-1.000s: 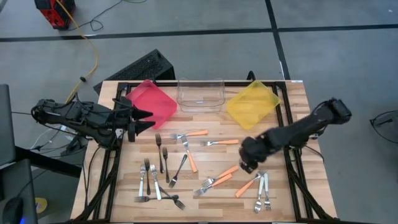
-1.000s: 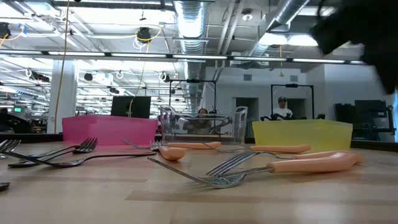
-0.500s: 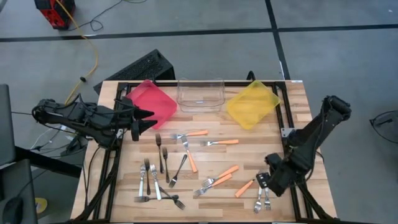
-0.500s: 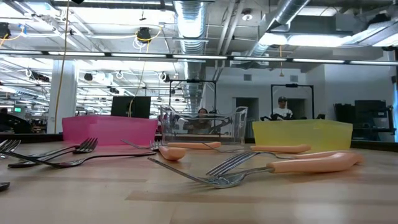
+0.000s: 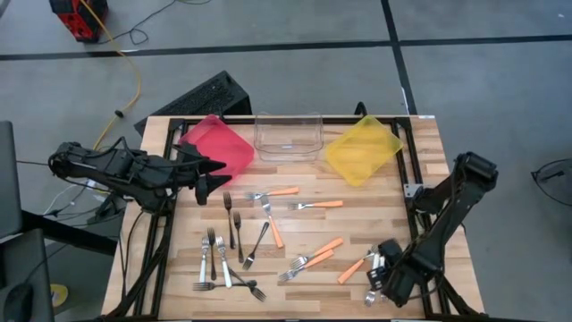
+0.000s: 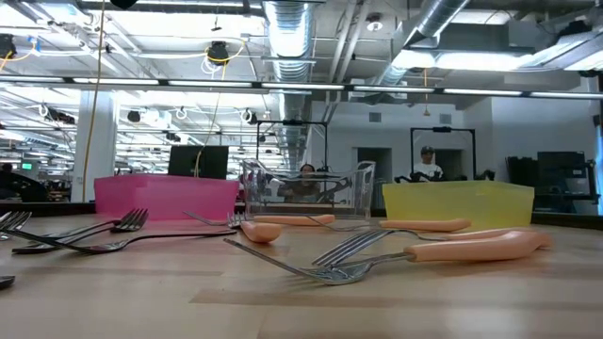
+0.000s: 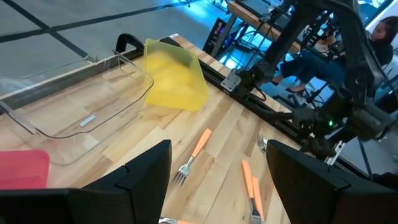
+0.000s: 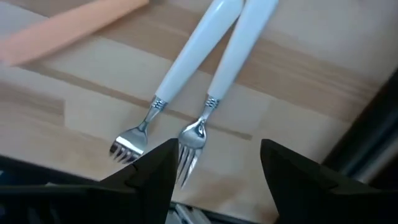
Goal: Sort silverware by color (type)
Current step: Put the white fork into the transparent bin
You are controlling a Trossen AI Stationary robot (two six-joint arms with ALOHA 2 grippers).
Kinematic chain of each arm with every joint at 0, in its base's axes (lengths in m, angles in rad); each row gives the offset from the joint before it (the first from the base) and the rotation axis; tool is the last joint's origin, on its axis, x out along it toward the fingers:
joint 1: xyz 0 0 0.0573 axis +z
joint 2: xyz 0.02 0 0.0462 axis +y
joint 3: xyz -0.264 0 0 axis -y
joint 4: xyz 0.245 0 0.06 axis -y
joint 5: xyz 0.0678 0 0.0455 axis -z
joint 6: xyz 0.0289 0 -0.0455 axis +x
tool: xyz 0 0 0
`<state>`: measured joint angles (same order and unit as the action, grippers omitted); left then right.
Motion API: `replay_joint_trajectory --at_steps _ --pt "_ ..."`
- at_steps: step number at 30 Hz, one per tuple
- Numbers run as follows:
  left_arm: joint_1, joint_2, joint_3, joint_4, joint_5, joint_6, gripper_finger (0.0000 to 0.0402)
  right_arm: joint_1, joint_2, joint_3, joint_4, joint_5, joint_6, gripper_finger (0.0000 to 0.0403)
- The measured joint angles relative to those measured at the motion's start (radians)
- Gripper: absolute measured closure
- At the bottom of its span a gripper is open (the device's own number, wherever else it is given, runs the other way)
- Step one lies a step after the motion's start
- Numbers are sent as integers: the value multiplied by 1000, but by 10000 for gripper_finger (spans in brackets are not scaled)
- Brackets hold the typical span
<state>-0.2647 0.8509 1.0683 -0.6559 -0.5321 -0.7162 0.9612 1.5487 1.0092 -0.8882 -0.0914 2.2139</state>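
hovering low over the table's (image 5: pixel 429 161) near right corner, the right gripper (image 8: pixel 214 171) has its fingers spread above two white-handled forks (image 8: pixel 205 74) lying side by side, tines toward the near edge, an orange-handled fork (image 5: pixel 356 266) just beside them. the left gripper (image 5: pixel 207 176) waits with fingers spread at the left edge, near the red bin (image 5: pixel 217 148). the other forks (image 5: pixel 234 241) lie scattered across the middle, in front of the clear bin (image 5: pixel 288 136) and yellow bin (image 5: pixel 362 149) at the far edge. no readable writing shows anywhere.
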Motion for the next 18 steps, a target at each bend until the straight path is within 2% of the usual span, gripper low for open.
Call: replay_joint_trajectory --at_steps 10,18 --pt "39 0 0 0 -3 -2 155 -1 121 -1 8 11 -42 149" --pt "71 0 0 1 8 -3 155 -6 118 -107 138 12 -41 149"
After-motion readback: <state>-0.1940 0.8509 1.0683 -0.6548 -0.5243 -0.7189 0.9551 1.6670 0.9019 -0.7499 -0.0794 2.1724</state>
